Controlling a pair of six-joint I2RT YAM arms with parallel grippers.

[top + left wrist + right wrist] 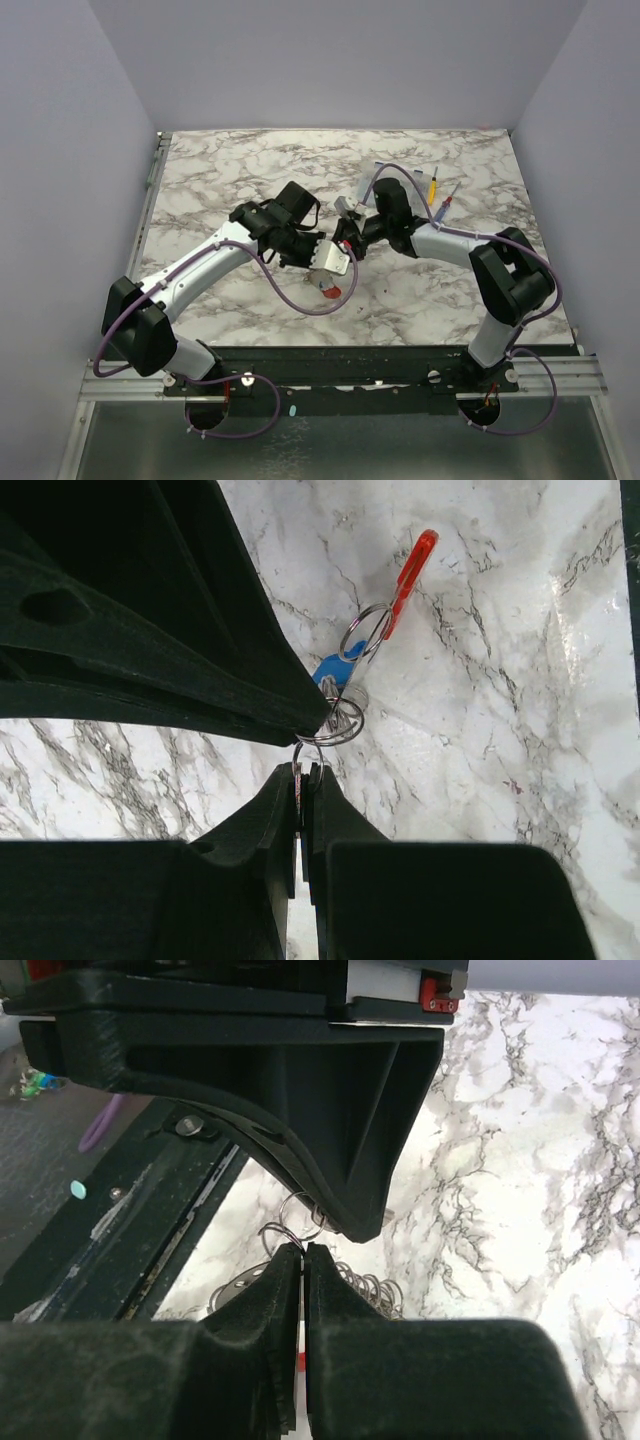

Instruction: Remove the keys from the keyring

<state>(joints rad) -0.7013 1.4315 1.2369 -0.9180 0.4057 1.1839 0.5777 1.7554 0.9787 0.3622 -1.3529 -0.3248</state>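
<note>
Keys [337,672], one blue-headed, are bunched on the keyring [342,722] loops with a red tag [412,572], caught between both grippers over the middle of the marble table [500,780]. Left gripper [301,776] fingers are clenched on a ring loop. Right gripper [302,1256] fingers are clenched on another small loop.

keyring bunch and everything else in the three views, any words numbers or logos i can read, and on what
No text can be read in any view.
On the red plastic tag: blank on the side shown.
On the blue key head: no marking seen.
On the screwdrivers: too small to tell any print.
On the left gripper and right gripper, both shut on the keyring: plain black, no label.
</note>
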